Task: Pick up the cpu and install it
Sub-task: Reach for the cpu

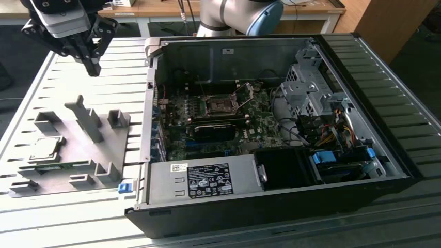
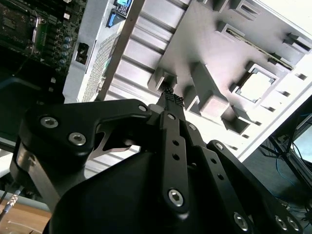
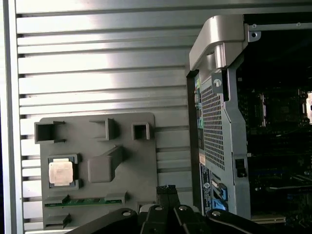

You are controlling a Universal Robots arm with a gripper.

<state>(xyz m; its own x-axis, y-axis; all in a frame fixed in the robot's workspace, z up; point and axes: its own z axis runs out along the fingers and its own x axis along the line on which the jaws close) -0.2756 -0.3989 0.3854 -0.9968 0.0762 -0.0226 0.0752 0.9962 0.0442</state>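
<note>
The cpu (image 1: 45, 147), a small square chip with a silvery top, lies in a recess of the grey fixture plate (image 1: 82, 160) at the exterior view's left. It shows in both wrist views too: cpu (image 2: 256, 87), cpu (image 3: 61, 173). My gripper (image 1: 92, 66) hangs high above the slatted table, beyond the plate's far edge and well apart from the cpu. Its fingertips (image 3: 166, 189) are pressed together, shut on nothing; gripper (image 2: 169, 96). The dark socket (image 1: 222, 106) sits on the motherboard inside the open computer case (image 1: 386, 170).
The fixture plate carries upright grey blocks (image 1: 88, 121) and a green memory stick (image 3: 83, 201). The case's metal wall (image 1: 150, 103) stands between plate and motherboard. Cables and a drive cage (image 1: 310, 90) crowd the case at the exterior view's right. A desk runs behind.
</note>
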